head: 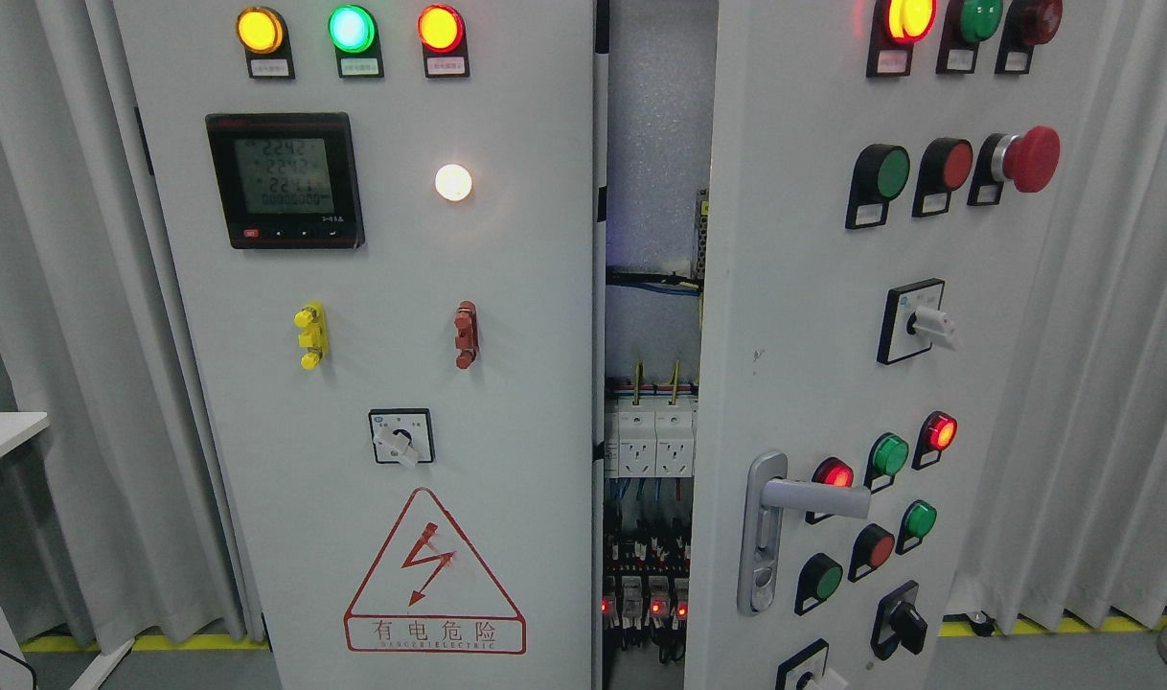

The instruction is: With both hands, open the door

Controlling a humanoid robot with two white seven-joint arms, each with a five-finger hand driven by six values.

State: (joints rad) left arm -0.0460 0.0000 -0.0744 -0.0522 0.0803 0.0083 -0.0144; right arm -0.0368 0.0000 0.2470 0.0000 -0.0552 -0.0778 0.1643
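Although neither robot hand appears anywhere in the frame, so their finger state cannot be told, the right door (928,364) at frame right stands swung partly outward, its lever handle (799,498) at lower centre-right. The left door (382,335) looks shut or nearly so. Between them, a narrow gap exposes breakers (652,441) and wiring behind. Risk: a reach brushing the protruding red mushroom button (1032,158) or selector switches could actuate controls.

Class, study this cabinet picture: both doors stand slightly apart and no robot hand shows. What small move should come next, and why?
Probably bring a robot hand up to the silver lever handle on the right door. That door is only ajar, with a narrow gap showing the wiring inside; the left door has no visible handle, so the lever looks like the best grip.
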